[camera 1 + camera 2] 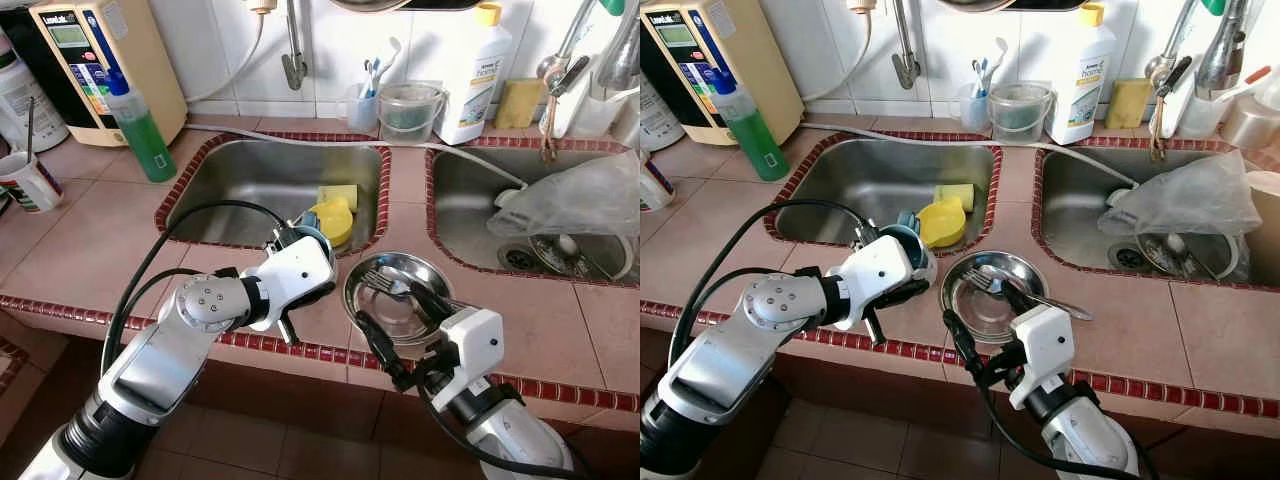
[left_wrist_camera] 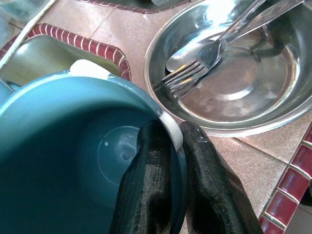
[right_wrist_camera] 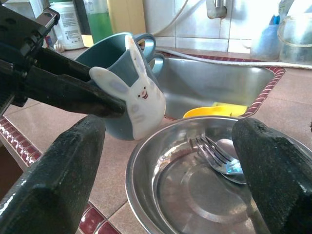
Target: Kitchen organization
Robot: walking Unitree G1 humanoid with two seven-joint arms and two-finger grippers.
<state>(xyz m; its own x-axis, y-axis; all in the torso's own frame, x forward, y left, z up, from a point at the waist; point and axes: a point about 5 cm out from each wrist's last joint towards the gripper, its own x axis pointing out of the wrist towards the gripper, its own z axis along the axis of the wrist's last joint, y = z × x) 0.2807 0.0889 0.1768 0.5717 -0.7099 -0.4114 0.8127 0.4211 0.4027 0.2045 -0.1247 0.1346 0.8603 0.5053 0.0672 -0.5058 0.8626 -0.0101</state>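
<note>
Left gripper pinches the teal bunny mug's rim. Right gripper, fingers wide apart, faces the steel bowl with fork and spoon.

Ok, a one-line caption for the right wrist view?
Left gripper pinches the rim of a teal bunny mug beside a steel bowl holding a fork and spoon.
</note>
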